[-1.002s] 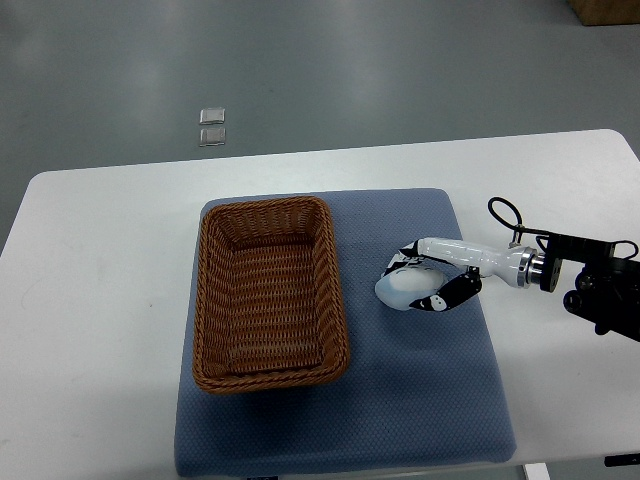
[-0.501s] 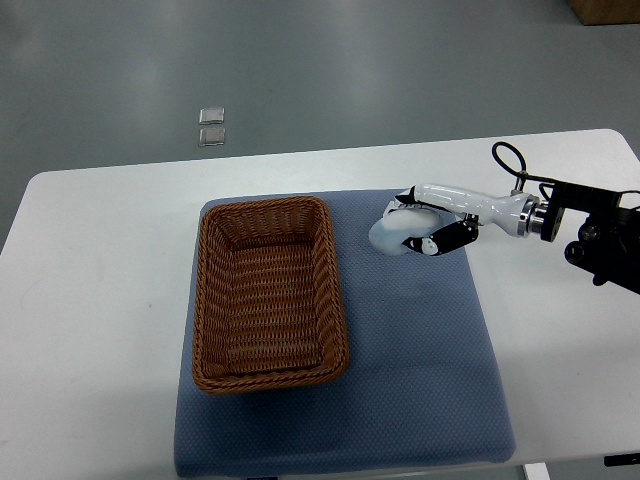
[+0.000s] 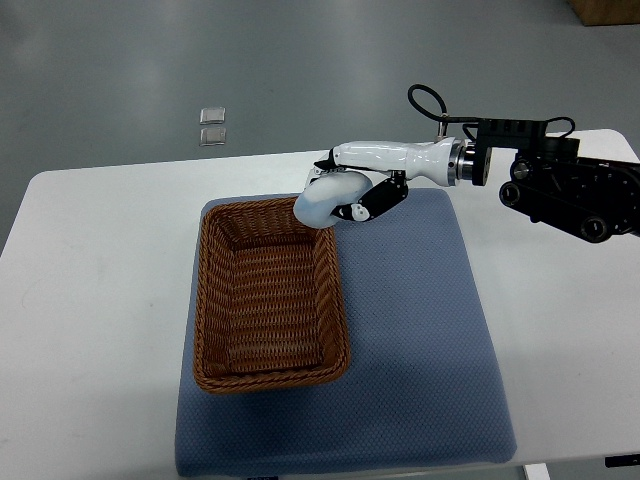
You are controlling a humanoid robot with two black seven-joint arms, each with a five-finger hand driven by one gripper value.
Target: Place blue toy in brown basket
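My right hand point(image 3: 345, 195) reaches in from the right edge and is shut on the pale blue toy point(image 3: 322, 198). It holds the toy in the air over the far right corner of the brown wicker basket point(image 3: 268, 292). The basket is rectangular, has nothing inside, and stands on the left half of the blue mat point(image 3: 420, 340). The black forearm point(image 3: 565, 185) stretches above the table's far right side. No left arm shows.
The blue mat lies on a white table point(image 3: 90, 300). Two small clear squares point(image 3: 211, 127) lie on the grey floor beyond the table's far edge. A brown box corner point(image 3: 605, 10) shows at the top right.
The right hand has lifted the toy off the mat and carried it up and left, from the mat's middle right to above the basket's far right corner.
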